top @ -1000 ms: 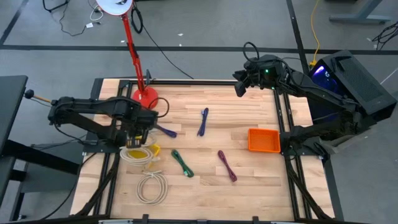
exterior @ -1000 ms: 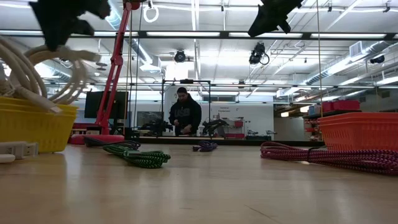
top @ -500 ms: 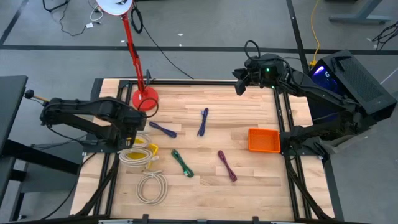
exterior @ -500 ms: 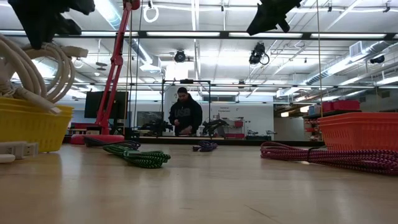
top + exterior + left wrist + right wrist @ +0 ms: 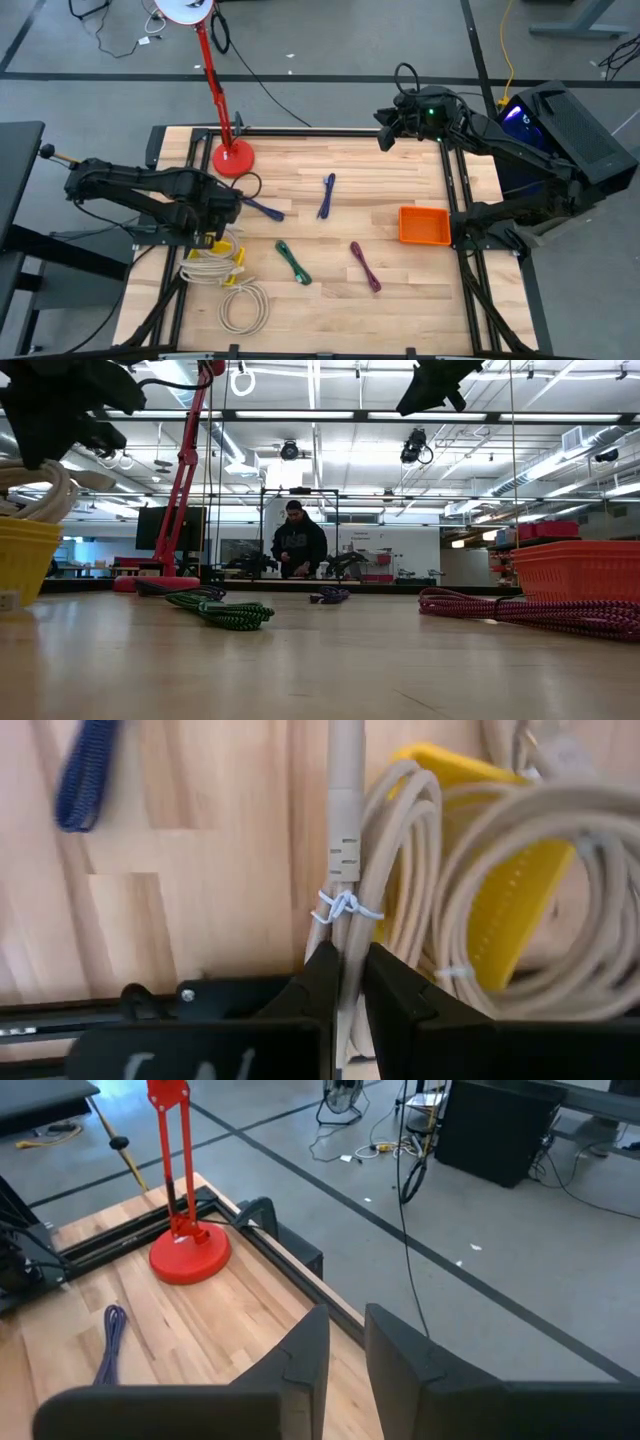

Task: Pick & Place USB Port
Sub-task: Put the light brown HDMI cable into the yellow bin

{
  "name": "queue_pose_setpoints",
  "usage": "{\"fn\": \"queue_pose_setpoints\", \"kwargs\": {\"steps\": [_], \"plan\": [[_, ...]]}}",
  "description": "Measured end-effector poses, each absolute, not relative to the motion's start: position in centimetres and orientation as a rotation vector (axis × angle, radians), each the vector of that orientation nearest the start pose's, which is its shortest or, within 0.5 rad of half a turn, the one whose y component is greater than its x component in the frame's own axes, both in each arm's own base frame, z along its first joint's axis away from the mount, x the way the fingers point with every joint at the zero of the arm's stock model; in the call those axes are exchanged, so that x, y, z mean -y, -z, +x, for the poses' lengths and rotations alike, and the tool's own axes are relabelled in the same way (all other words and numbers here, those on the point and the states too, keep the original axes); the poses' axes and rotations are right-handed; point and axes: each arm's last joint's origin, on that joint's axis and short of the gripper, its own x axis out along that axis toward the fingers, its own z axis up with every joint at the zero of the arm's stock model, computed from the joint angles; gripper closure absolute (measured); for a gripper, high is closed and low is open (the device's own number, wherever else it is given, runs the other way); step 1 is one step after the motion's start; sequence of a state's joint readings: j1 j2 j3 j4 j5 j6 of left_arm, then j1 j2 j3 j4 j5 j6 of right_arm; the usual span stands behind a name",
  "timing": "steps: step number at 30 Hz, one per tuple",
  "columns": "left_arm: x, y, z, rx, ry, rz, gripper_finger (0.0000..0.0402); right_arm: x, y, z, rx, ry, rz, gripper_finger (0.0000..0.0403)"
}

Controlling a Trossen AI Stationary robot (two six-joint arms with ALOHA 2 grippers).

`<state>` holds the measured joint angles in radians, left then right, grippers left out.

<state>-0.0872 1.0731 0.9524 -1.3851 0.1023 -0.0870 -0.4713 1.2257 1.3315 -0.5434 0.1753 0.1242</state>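
On the bench (image 5: 400,290), my left hand (image 5: 212,232) has drawn back toward its own edge, still clamped on the beige cable bundle (image 5: 345,880) over the yellow bin (image 5: 520,890). Right hand (image 5: 386,140) waits, fingers narrow, empty.

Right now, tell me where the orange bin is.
High view: the orange bin sits on the table's right side, right of the maroon cable.
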Motion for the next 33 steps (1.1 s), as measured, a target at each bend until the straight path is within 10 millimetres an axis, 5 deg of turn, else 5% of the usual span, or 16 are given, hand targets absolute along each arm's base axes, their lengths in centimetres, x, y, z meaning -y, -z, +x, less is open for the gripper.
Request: {"fn": "queue_pose_setpoints", "kwargs": {"steps": [7,11,33], "plan": [[1.6,-26.9,15.0,-1.516,0.024,-0.152,0.0271,12.0,-39.8,22.5,-0.391,0.663,0.184,0.0332],[1.9,-27.0,15.0,-1.524,0.103,-0.234,0.0247,12.0,-39.8,22.5,-0.390,0.663,0.184,0.0332],[2.6,-28.7,15.3,-1.499,0.159,-0.552,0.0307,12.7,-39.8,22.2,-0.385,0.692,0.189,0.0332]]}}
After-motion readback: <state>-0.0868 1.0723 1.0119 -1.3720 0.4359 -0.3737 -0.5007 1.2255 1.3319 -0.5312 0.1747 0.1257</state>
